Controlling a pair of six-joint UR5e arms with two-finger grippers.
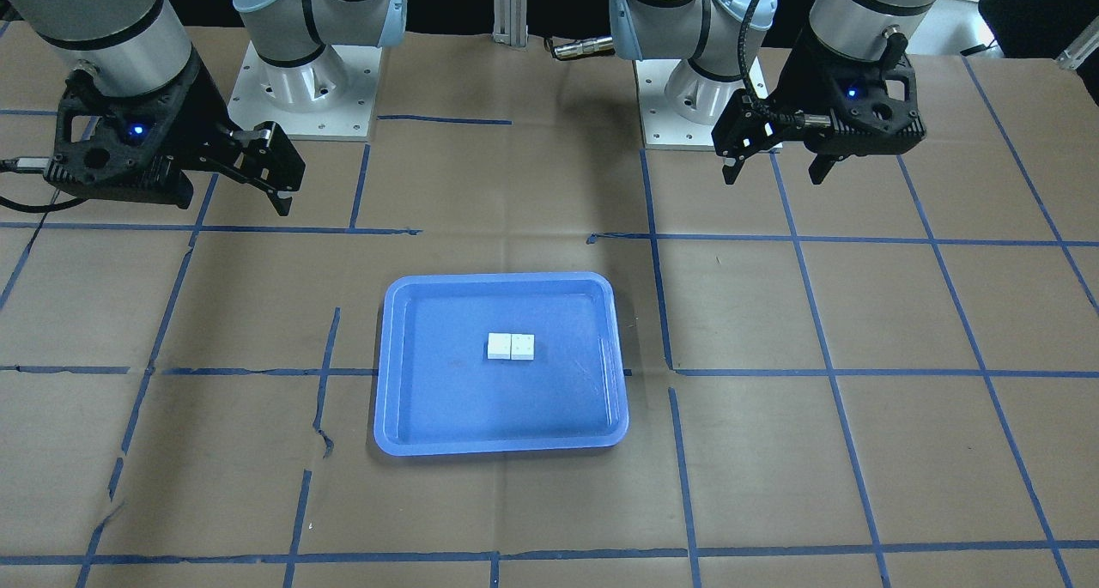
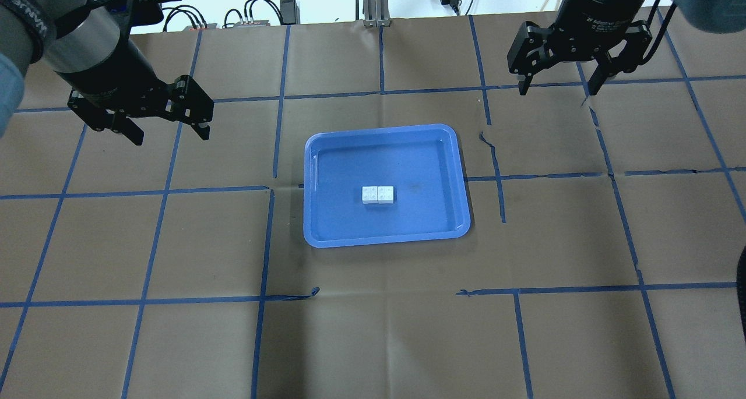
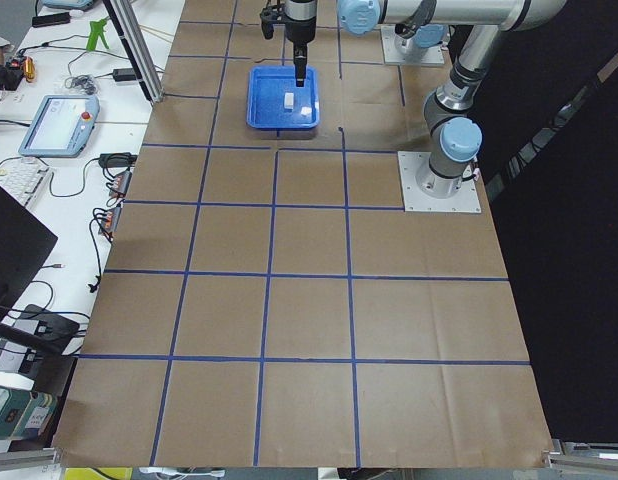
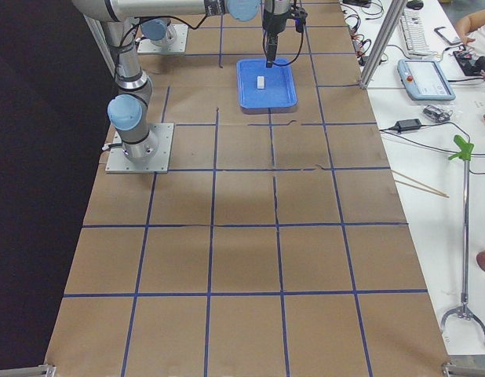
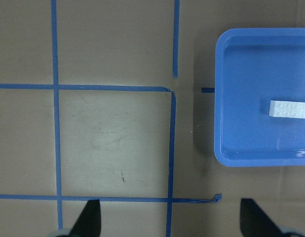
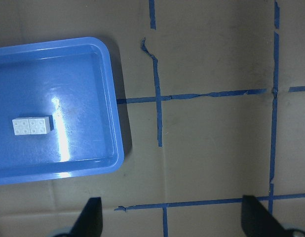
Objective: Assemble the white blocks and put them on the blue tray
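We see the white blocks [image 2: 377,194] side by side in the middle of the blue tray [image 2: 326,239]; if they only touch, a nudge could part them. Left fingers [image 2: 198,116] and right fingers [image 2: 599,80] hang spread, empty, well clear. Brown paper and blue tape cover the tabletop [image 2: 175,341]; cables [image 2: 180,17] lie beyond.

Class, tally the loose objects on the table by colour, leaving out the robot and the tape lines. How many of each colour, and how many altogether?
White blocks: 2
Blue tray: 1
Total: 3
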